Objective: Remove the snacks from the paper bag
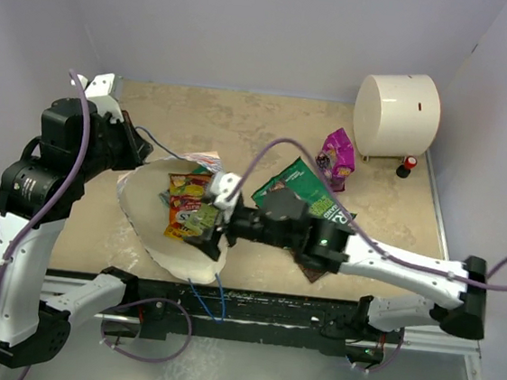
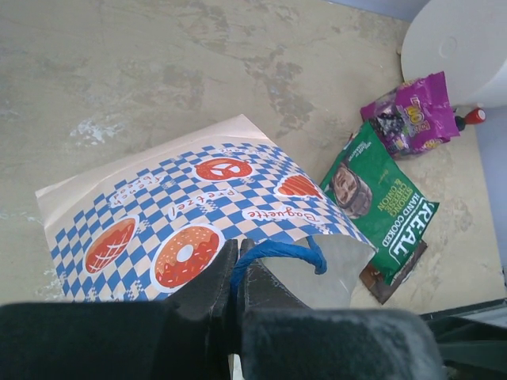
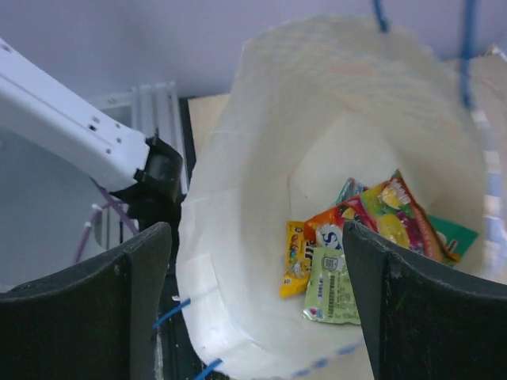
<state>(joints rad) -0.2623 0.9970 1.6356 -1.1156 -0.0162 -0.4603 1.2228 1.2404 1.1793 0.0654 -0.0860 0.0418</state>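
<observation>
At the near edge of the table, a loop of blue cord hangs down from the paper bag. The bag sits left of the middle, just past that edge. Its white inside faces up with the mouth gaping wide, and its blue-and-white checkered outside is spread on the table.

The right tool reaches in from the right and sits at the bag's mouth. It is released, with its dark fingers spread far apart and nothing between them. Its wrist view looks straight down the bag's white wall.

Several snacks lie heaped at the bottom of the bag: a yellow pack, a pale green pack and a red-orange packet. They overlap one another, and none touches the fingers.

At the bag's far left rim, the left tool is clenched on a blue cord handle, which is pinched between its closed fingers.

Right of the bag and out on the table lies a green packet, flat and face up. A dark brown packet pokes out from under its near corner. Beyond them the magenta pouch lies against the green packet. A cream cylinder rests on its side in the far right corner, with a small red-capped object just beside it.
</observation>
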